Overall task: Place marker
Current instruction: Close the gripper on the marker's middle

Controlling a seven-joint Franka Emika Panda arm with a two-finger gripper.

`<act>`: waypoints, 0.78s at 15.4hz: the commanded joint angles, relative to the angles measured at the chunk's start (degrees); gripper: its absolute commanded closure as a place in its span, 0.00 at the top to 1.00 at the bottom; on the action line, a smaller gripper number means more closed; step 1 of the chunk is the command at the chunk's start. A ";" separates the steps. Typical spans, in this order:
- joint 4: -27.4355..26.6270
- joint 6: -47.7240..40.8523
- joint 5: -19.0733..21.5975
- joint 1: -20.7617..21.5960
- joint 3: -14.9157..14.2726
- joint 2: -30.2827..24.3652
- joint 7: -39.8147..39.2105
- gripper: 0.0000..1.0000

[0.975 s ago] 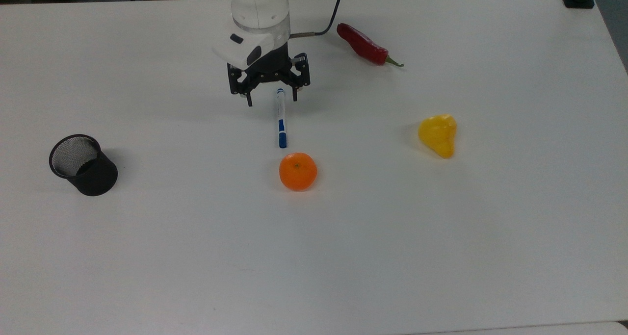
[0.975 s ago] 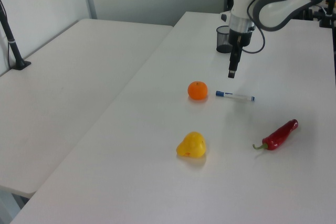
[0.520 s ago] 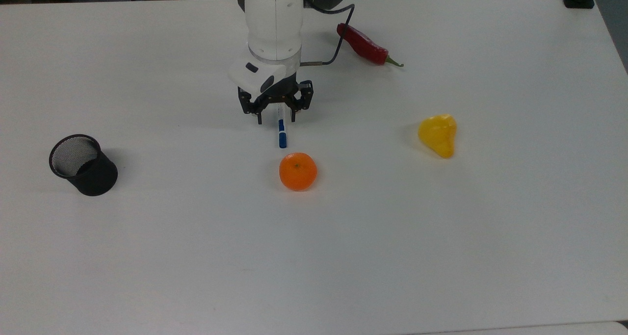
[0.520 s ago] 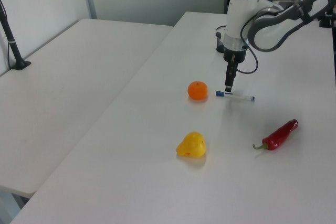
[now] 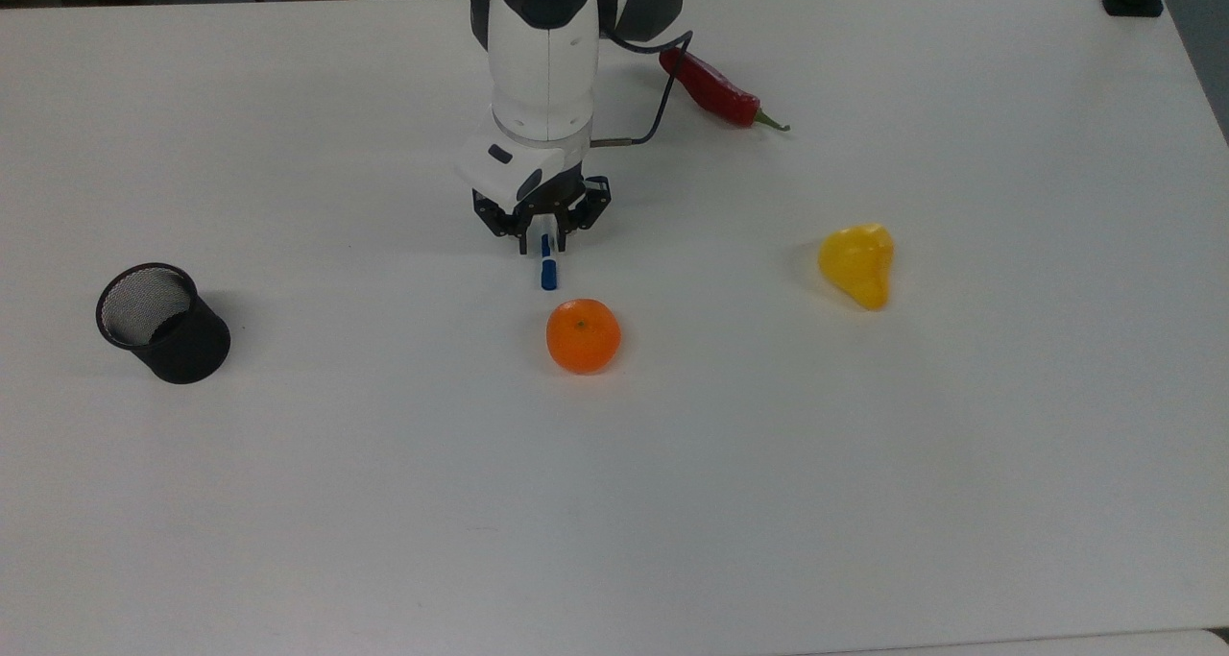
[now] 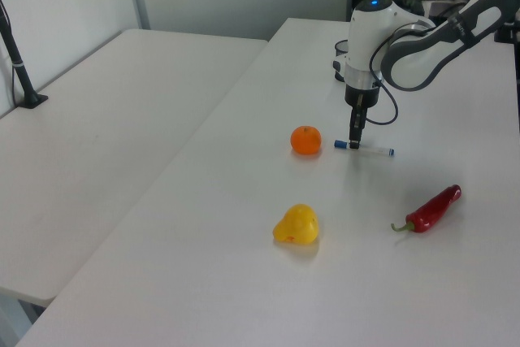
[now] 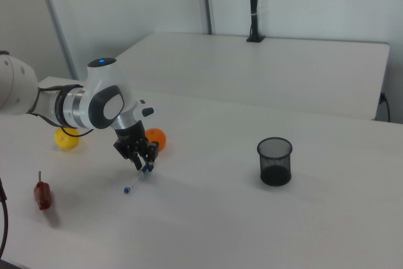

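My gripper (image 5: 544, 245) points straight down at the white table (image 5: 864, 464), its 2 fingers drawn in close on either side of the marker (image 5: 548, 267), low enough to be at the marker's level; I cannot tell for sure whether the pads press on it yet. The marker lies flat on the table, its blue-capped end sticking out toward the orange (image 5: 583, 335), which sits just beyond that tip, apart from it. In the left view my gripper (image 6: 354, 140) stands over the marker (image 6: 367, 149) near its capped end, and the white barrel runs off to the left view's right. In the top view, the red chili (image 5: 711, 87) lies close to the right of my arm, the yellow pepper (image 5: 857, 263) well to the top view's right, the black mesh cup (image 5: 161, 323) well to the top view's left.
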 commanded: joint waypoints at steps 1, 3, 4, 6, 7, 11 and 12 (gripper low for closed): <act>-0.95 1.47 -2.11 0.54 -0.04 -0.02 1.63 0.32; -1.65 1.47 -2.47 0.54 0.57 0.07 1.63 0.31; -1.66 1.47 -2.47 0.46 0.57 -0.02 1.63 0.32; -1.66 1.47 -2.64 0.45 0.57 0.07 1.63 0.32; -1.66 1.47 -2.82 0.45 0.57 0.07 1.63 0.31; -1.57 1.38 -3.00 0.37 0.66 -0.28 1.98 0.00; -1.57 1.21 -3.00 0.28 0.66 -0.46 2.33 0.00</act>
